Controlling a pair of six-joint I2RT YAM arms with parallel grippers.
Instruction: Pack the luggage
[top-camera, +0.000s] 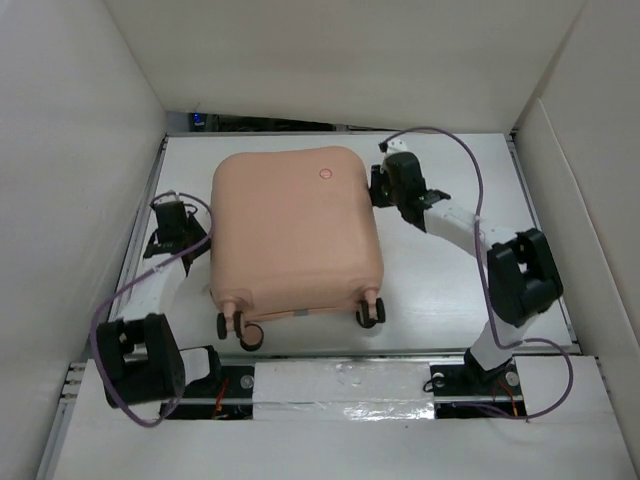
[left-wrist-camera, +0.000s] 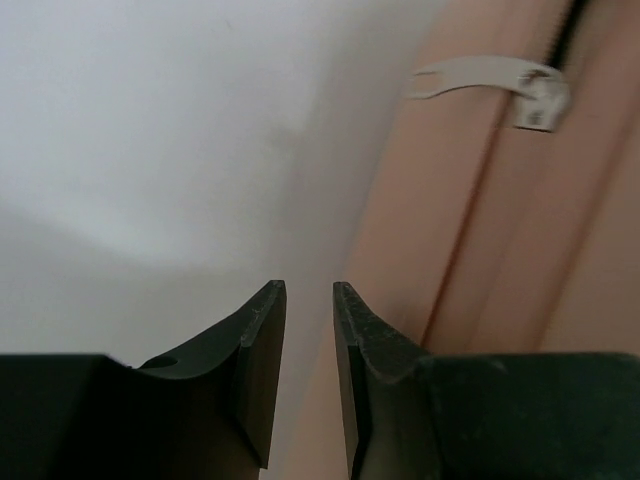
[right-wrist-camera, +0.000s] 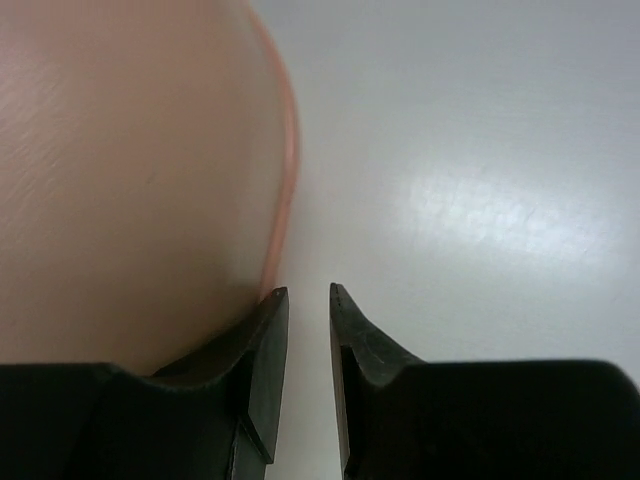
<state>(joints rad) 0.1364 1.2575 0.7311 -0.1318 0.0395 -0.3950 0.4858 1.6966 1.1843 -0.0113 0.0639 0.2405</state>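
Both jaws stand slightly parted and empty: the left jaws beside the left flank of the luggage (top-camera: 295, 230), the right jaws at its far right corner. The luggage lies flat and closed mid-tabletop (top-camera: 440, 290), wheels (top-camera: 370, 312) toward the arm bases; its contents are hidden. Probably the zip is the aim: the left jaws should square up on the zipper pull (left-wrist-camera: 470, 76) before pinching.

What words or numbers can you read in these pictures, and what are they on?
None can be read.
Round mark on the luggage: too small to read.
Zipper pull on its side: blurred, no letters to make out.
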